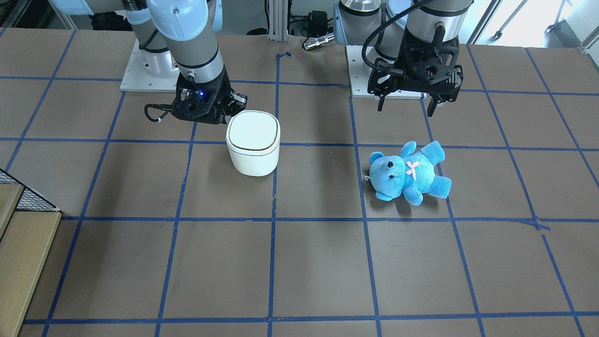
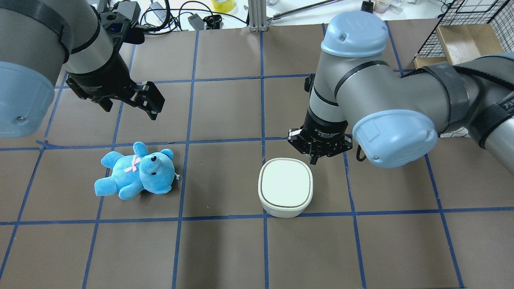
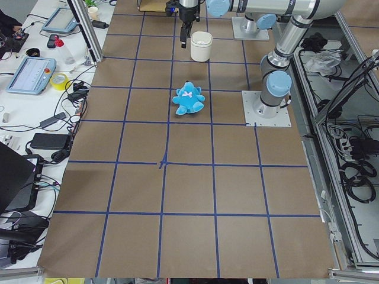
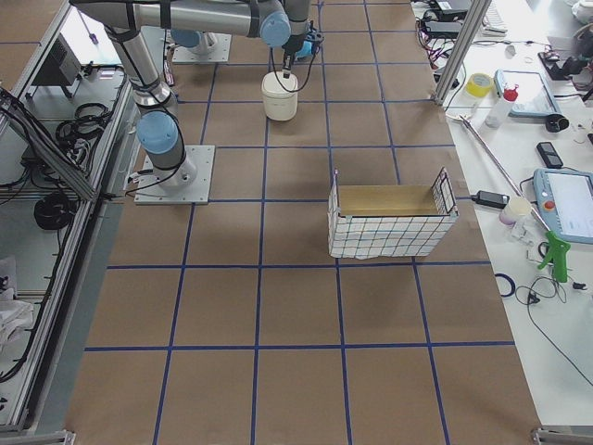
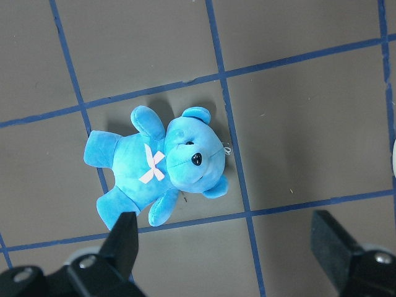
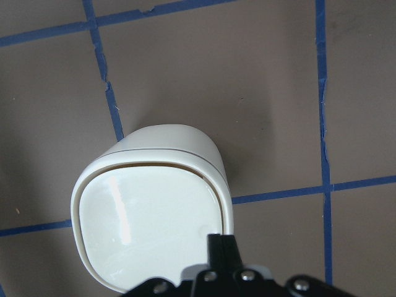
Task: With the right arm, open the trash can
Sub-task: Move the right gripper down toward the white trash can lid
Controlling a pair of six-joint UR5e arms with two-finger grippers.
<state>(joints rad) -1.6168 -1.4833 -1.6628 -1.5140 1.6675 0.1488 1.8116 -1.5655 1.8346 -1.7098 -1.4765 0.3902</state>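
In the overhead view the white trash can (image 2: 286, 186) stands upright on the brown table (image 2: 225, 249), at about 5 o'clock from the middle of the table, just inside a crossing of the blue tape lines (image 2: 225, 217). Its lid (image 6: 148, 229) lies flat and closed, with the thin dark seam running all around it.

The right arm (image 2: 385, 100) reaches in from 3 o'clock and points its wrist downward. The right gripper (image 2: 314, 159) hangs at the 1 o'clock corner of the can. In the right wrist view its fingers (image 6: 221, 246) are pressed together into one narrow black tip, which sits over the rim at that corner. I cannot tell if the tip touches the rim.

The blue teddy bear (image 2: 136, 176) lies on its back at 9 o'clock from the can, well apart from it. The left gripper (image 2: 150, 102) hovers above the table at about 12 o'clock from the bear, its fingers (image 5: 124, 238) spread wide and holding nothing
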